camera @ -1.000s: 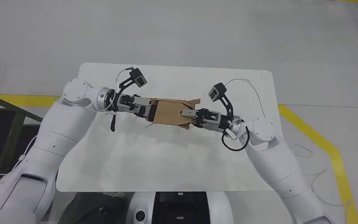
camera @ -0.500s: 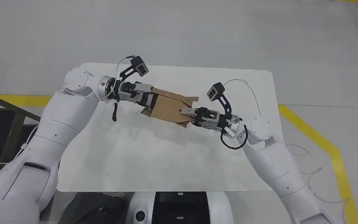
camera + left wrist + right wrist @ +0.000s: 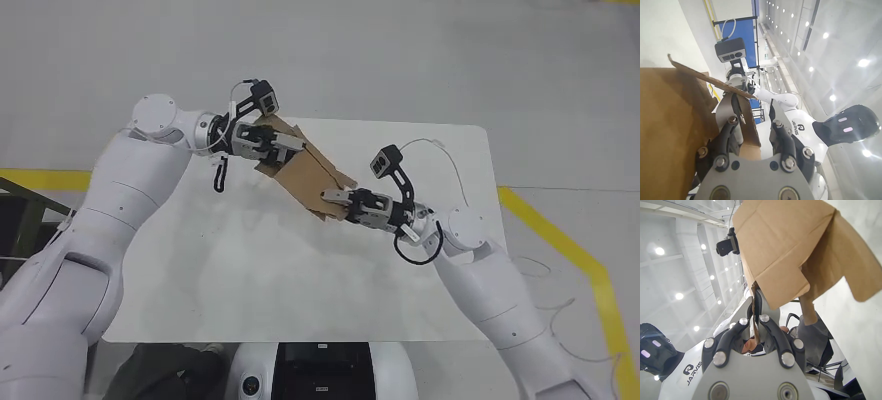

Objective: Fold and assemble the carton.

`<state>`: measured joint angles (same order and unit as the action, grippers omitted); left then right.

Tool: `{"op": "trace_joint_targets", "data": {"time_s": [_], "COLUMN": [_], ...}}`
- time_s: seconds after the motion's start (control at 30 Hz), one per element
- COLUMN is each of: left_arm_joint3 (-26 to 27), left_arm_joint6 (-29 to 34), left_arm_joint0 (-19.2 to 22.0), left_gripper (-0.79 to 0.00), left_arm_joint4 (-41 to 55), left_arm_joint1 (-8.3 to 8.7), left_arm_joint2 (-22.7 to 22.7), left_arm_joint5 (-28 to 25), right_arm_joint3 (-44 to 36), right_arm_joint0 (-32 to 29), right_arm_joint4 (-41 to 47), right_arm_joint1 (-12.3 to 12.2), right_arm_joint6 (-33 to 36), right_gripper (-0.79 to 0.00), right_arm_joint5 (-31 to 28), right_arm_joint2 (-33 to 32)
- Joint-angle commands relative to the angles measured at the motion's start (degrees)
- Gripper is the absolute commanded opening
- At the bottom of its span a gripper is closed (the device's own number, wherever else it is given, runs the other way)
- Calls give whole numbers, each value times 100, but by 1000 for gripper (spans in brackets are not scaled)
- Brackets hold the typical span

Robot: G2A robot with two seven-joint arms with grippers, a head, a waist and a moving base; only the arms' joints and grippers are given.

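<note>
While both arms meet over the white desk point(image 3: 200, 275), the listing takes the carton as its landmark.

- Carton point(image 3: 305, 172): brown corrugated board, partly opened, flaps loose. It is held up over the desk's far half, slanting between the two pincers.
- Left pincer point(image 3: 750, 100): at the carton's far, higher end. Its fingers point(image 3: 726, 110) stand apart astride one carton wall. That wall lies against one finger, and a gap shows before the other.
- Right pincer point(image 3: 755, 302): at the carton's near, lower corner, clamped on the thin edge of one flap.
- Loose flaps point(image 3: 838, 262): hanging from the carton just beside the right pincer, they block much of what lies beyond it in the right wrist view.
- Angled flap point(image 3: 715, 81): juts from the carton across the left wrist view, in front of the other arm's wrist camera point(image 3: 730, 49).
- White cable point(image 3: 452, 160): loops off the right arm, to the carton's right.
- Yellow floor line point(image 3: 578, 258): on the floor, well apart from the carton, beyond the desk's right edge.
</note>
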<state>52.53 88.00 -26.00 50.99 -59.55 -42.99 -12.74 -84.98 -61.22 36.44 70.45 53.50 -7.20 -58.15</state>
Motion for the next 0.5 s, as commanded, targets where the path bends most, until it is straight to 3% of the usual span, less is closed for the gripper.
{"op": "trace_joint_targets", "data": {"time_s": [0.0,0.47], "left_arm_joint3": [-136,-554], "left_arm_joint6": [0,-32], "left_arm_joint0": [58,188], "left_gripper": [0,0], "left_arm_joint4": [-42,-57], "left_arm_joint1": [-52,-248], "left_arm_joint2": [72,99], "left_arm_joint5": [-103,-387], "right_arm_joint3": [13,-42], "right_arm_joint0": [-1,-116], "right_arm_joint4": [38,-36], "right_arm_joint1": [-4,-127], "right_arm_joint6": [12,542], "right_gripper": [-785,-785], "right_arm_joint5": [-33,-71], "right_arm_joint2": [-53,-586]}}
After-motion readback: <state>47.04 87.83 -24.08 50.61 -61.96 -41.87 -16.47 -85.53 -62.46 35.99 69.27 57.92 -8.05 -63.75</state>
